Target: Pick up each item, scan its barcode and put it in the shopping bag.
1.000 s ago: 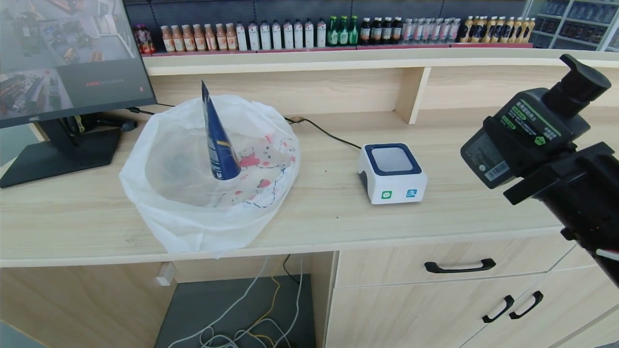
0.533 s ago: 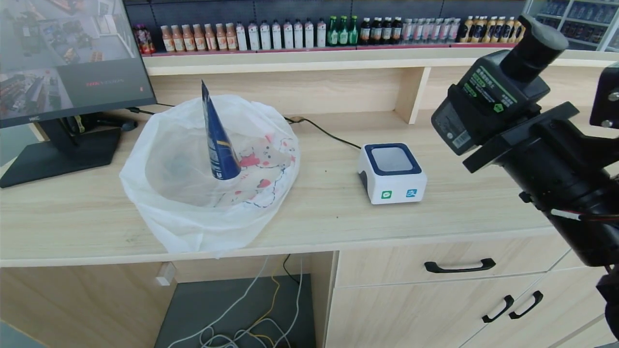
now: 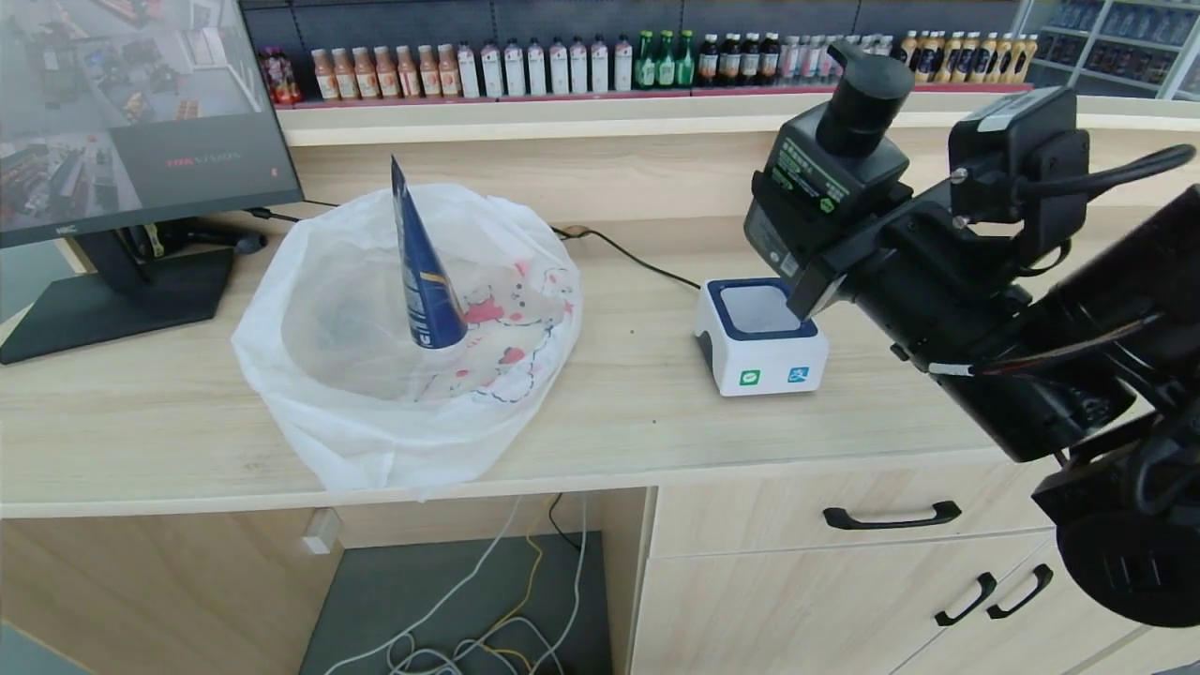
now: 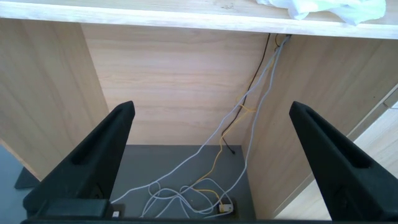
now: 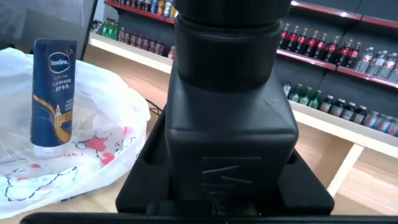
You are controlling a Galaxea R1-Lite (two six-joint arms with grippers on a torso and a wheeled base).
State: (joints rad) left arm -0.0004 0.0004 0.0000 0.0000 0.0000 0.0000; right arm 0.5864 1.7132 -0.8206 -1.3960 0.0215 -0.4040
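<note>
Head view: right end effector [image 3: 823,251] grips black square plastic pump bottle [image 3: 823,173] above white blue-topped scanner cube [image 3: 761,354]; scanning step in hand, barcode likely needs facing down.

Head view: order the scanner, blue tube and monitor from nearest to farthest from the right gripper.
1. Scanner, just below the right gripper holding the black bottle.
2. Blue tube, upright in the shopping bag, mid-counter.
3. Monitor, at the counter's far left.

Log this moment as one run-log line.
right gripper: shut on black bottle, near scanner | left gripper: open, below counter | blue tube: upright in shopping bag
</note>
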